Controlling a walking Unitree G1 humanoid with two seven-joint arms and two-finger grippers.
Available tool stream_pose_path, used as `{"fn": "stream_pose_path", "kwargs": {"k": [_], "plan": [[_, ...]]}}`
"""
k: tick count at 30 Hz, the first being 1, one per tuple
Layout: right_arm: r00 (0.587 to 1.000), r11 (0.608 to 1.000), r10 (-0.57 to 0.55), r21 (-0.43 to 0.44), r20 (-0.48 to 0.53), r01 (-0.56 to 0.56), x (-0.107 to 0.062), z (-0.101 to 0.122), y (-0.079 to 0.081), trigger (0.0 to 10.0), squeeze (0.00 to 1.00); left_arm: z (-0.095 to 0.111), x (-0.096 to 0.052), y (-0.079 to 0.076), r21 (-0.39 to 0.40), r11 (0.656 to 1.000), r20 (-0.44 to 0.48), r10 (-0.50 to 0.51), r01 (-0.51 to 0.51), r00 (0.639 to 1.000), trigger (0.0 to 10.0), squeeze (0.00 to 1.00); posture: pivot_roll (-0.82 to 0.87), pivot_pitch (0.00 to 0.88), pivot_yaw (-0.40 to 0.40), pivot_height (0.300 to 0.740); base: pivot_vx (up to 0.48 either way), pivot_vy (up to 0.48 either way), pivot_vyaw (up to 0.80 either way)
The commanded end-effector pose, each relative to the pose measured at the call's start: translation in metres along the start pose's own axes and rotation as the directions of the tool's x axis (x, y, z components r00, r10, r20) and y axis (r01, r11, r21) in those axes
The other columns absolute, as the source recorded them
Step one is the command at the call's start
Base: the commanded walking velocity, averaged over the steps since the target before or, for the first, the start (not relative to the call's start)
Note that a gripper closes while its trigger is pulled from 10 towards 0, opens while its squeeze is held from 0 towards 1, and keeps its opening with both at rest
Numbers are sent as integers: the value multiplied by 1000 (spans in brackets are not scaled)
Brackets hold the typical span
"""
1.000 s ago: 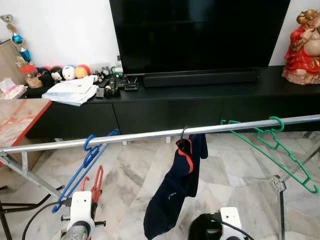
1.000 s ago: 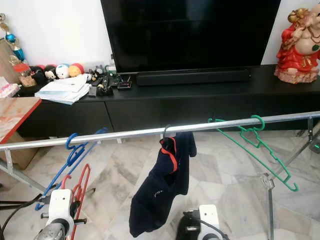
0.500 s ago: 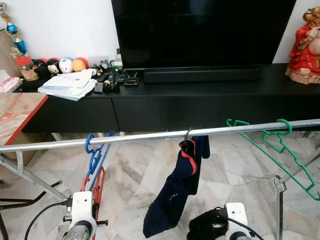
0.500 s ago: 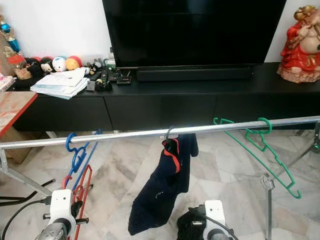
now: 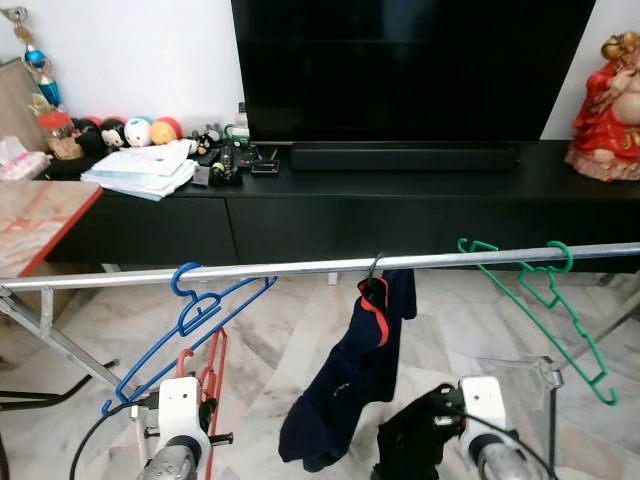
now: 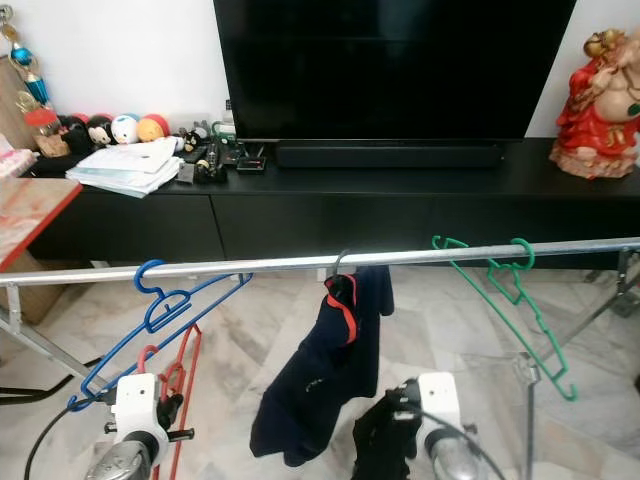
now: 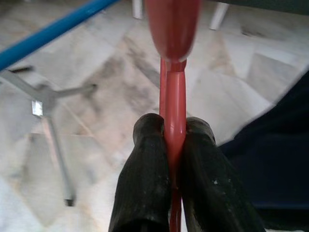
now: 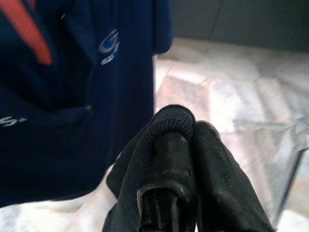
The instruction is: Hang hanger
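My left claw (image 7: 174, 140) stays clamped on the red hanger (image 5: 208, 375), still below the rail (image 5: 300, 268); hooking comes next. Right claw (image 8: 186, 145) pinches dark cloth.

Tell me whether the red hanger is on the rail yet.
Not yet. The red hanger sits below the rail, clamped in the left end effector, beside the hung blue hanger.

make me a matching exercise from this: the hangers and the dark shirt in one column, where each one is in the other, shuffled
Things:
1. blue plastic hanger
2. green plastic hanger
3. red plastic hanger
4. navy shirt with red collar

Places:
A. hanging at the middle of the metal rail
B. clamped in the left gripper, below the rail
C. hooked on the rail's left part
D. hooked on the rail's right part

Pairs: 1-C, 2-D, 3-B, 4-A
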State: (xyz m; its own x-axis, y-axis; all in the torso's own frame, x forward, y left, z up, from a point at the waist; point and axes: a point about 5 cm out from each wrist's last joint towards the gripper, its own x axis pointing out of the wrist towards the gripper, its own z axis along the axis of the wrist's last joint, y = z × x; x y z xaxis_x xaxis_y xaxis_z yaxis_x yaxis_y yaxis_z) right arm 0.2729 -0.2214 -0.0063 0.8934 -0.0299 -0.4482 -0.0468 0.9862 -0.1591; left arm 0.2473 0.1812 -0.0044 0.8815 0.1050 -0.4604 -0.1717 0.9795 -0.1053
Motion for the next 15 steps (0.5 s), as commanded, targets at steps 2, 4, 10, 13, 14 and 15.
{"fn": "stream_pose_path", "kwargs": {"k": [2, 4, 10, 13, 14, 15], "plan": [[1000, 1000, 7, -16, 25, -7, 3, 9, -2, 10000, 0, 0, 0, -2, -16, 1000, 10, 8, -8, 1000, 10000, 0, -124, 0, 14, 740, 0, 0, 0], [999, 1000, 11, -23, 31, -10, 3, 12, -3, 10000, 0, -2, -1, -3, -29, 999, 11, 14, -14, 1000, 10000, 0, -121, 0, -2, 740, 0, 0, 0], [999, 1000, 17, -23, 33, -16, 4, 14, -1, 10000, 0, -3, -3, 0, -26, 999, 14, 21, -21, 1000, 10000, 0, -111, 0, -1, 740, -45, 0, 0], [999, 1000, 19, -17, 33, -19, 4, 15, 1, 10000, 0, -2, -4, 2, -21, 1000, 18, 21, -21, 1000, 10000, 0, -110, 0, 11, 740, -310, 0, 0], [999, 1000, 20, -15, 32, -19, 4, 15, 2, 10000, 0, -1, -4, 2, -20, 1000, 19, 19, -19, 1000, 10000, 0, -110, 0, 11, 740, -322, 0, 0], [999, 1000, 20, -15, 32, -19, 4, 15, 2, 10000, 0, -1, -4, 2, -20, 1000, 19, 19, -19, 1000, 10000, 0, -110, 0, 11, 740, -322, 0, 0]]}}
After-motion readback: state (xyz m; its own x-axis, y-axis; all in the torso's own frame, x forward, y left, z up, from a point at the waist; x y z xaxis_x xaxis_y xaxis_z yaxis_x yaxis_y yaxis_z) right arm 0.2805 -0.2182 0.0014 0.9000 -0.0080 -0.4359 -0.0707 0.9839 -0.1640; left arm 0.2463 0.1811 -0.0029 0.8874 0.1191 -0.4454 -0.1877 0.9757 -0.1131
